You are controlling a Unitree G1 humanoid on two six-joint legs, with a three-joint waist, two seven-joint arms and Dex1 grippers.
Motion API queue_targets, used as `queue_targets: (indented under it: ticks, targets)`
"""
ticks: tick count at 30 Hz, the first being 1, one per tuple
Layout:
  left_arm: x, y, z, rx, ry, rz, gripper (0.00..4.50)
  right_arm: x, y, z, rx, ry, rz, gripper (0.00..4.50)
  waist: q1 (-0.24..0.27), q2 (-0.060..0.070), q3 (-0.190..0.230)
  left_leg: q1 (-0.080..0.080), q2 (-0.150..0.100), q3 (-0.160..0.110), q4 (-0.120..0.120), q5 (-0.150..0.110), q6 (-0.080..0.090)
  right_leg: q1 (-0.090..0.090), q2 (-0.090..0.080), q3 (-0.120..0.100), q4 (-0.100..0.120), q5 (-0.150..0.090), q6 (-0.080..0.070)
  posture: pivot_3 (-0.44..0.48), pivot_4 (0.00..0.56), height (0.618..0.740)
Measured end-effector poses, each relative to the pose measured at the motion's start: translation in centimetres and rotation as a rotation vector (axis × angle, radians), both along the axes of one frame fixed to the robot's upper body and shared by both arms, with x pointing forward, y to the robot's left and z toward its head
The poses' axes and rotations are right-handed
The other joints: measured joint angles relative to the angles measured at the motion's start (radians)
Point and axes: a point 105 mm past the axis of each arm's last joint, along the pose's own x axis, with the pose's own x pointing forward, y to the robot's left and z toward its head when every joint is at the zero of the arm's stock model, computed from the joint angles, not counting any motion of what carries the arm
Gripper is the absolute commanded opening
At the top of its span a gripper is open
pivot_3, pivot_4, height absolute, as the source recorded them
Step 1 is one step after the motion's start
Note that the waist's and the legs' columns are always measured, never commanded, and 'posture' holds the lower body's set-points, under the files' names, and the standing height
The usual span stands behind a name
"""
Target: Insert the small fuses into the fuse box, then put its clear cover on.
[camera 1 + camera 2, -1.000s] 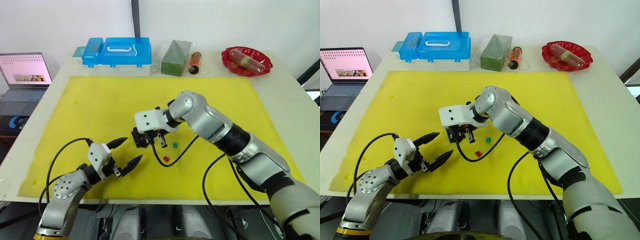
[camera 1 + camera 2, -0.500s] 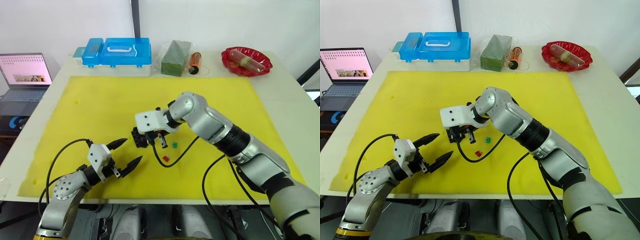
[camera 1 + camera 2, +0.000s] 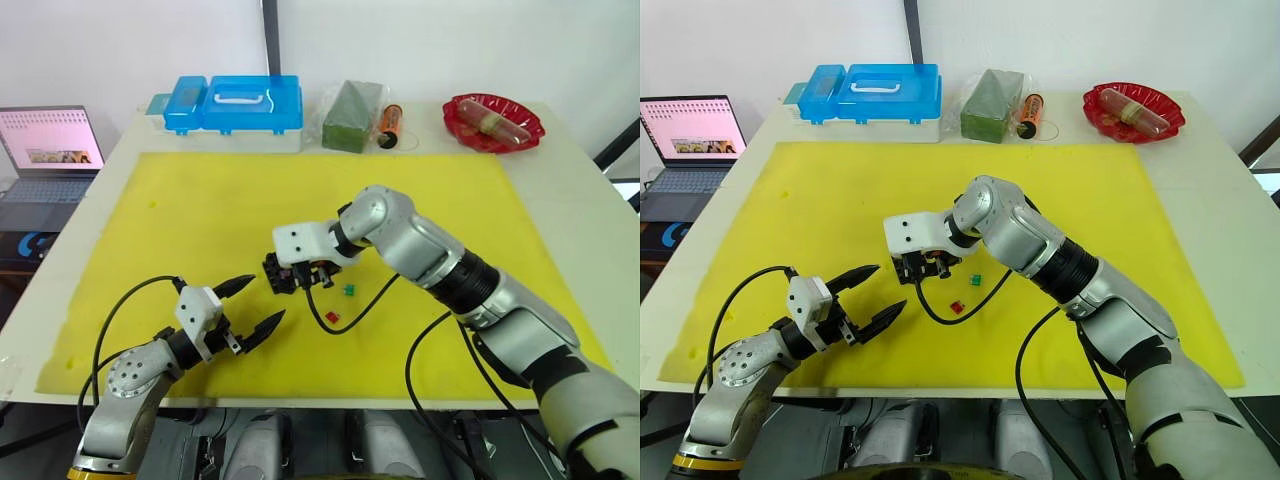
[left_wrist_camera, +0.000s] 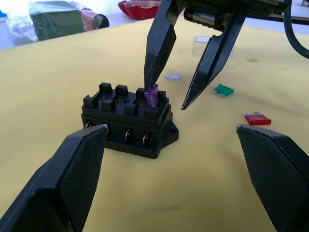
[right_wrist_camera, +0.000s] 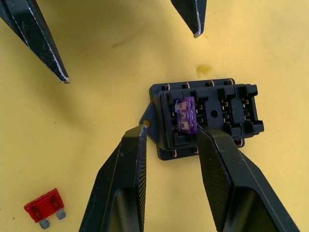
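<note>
The small black plastic fuse box (image 4: 126, 119) sits on the yellow mat (image 3: 180, 210) covering the bench, near its middle. A tiny purple blade fuse (image 5: 185, 115) stands in one of its top slots — tilted, it seems, and judging by how high it stands, not pressed fully home. The right end effector (image 4: 166, 99) hovers directly over it with its black fingers spread and nothing between them; one fingertip (image 4: 148, 82) is just beside the purple fuse. The left end effector (image 3: 251, 303) waits near the box, also open and empty.

The main risk is a crooked push: if the fingertip bears on the leaning fuse off-centre, it could jam, bend its blades or pop out. Nothing braces the box, so a sideways shove might slide or tip it.

A small green blade fuse (image 4: 223, 90), a red one (image 4: 257, 118) and a pale grey one (image 4: 172, 77) lie loose on the mat beside the box — a sweeping finger could scatter them. The small clear plastic cover (image 4: 202, 44) rests farther off, easy to overlook.
</note>
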Motion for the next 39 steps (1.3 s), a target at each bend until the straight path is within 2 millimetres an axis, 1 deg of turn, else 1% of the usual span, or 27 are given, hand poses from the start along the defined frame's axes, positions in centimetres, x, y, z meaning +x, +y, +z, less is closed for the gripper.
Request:
queue_targets:
  ticks: [6, 10, 13, 16, 17, 33, 39]
  targets:
    - [0.0, 0.0, 0.0, -0.003, -0.004, 0.0, 4.5, 0.4, -0.2, 1.4, 0.042, -0.016, -0.031, 1.69, 0.001, 0.0, 0.0, 0.0, 0.0, 0.0, 0.0, 0.0, 0.0, 0.0, 0.0, 0.0, 0.0, 0.0, 0.0, 0.0, 0.15, 0.74]
    - [0.0, 0.0, 0.0, -0.002, -0.004, -0.001, 4.5, 0.7, -0.4, 2.0, 0.064, -0.019, -0.061, 1.69, 0.001, 0.0, 0.0, 0.0, 0.0, 0.0, 0.0, 0.0, 0.0, 0.0, 0.0, 0.0, 0.0, 0.0, 0.0, 0.0, 0.15, 0.74]
    - [0.2, -0.1, 0.2, -0.002, -0.011, -0.006, 4.5, 0.8, -0.3, 2.2, 0.077, -0.015, -0.072, 1.11, 0.0, 0.0, 0.0, 0.0, 0.0, 0.0, 0.0, 0.0, 0.0, 0.0, 0.0, 0.0, 0.0, 0.0, 0.0, 0.0, 0.15, 0.74]
    - [0.3, -0.2, 0.4, -0.002, -0.018, -0.009, 4.5, 0.7, 0.3, 2.6, 0.113, -0.014, -0.076, 0.08, 0.0, 0.0, 0.0, 0.0, 0.0, 0.0, 0.0, 0.0, 0.0, 0.0, 0.0, 0.0, 0.0, 0.0, 0.0, 0.0, 0.15, 0.74]
    - [0.4, -0.2, 0.5, -0.002, -0.02, -0.01, 4.5, 0.7, 0.4, 2.6, 0.116, -0.013, -0.074, 0.04, 0.0, 0.0, 0.0, 0.0, 0.0, 0.0, 0.0, 0.0, 0.0, 0.0, 0.0, 0.0, 0.0, 0.0, 0.0, 0.0, 0.15, 0.74]
    - [0.3, -0.2, 0.3, -0.01, -0.011, -0.001, 4.5, 0.7, 0.5, 2.2, 0.108, -0.005, -0.075, 0.04, 0.0, 0.0, 0.0, 0.0, 0.0, 0.0, 0.0, 0.0, 0.0, 0.0, 0.0, 0.0, 0.0, 0.0, 0.0, 0.0, 0.15, 0.74]
    - [0.3, -0.2, 0.3, -0.006, -0.012, -0.004, 4.5, 0.5, 0.5, 1.4, 0.092, 0.012, -0.072, 0.04, -0.001, 0.0, 0.0, 0.0, 0.0, 0.0, 0.0, 0.0, 0.0, 0.0, 0.0, 0.0, 0.0, 0.0, 0.0, 0.0, 0.15, 0.74]
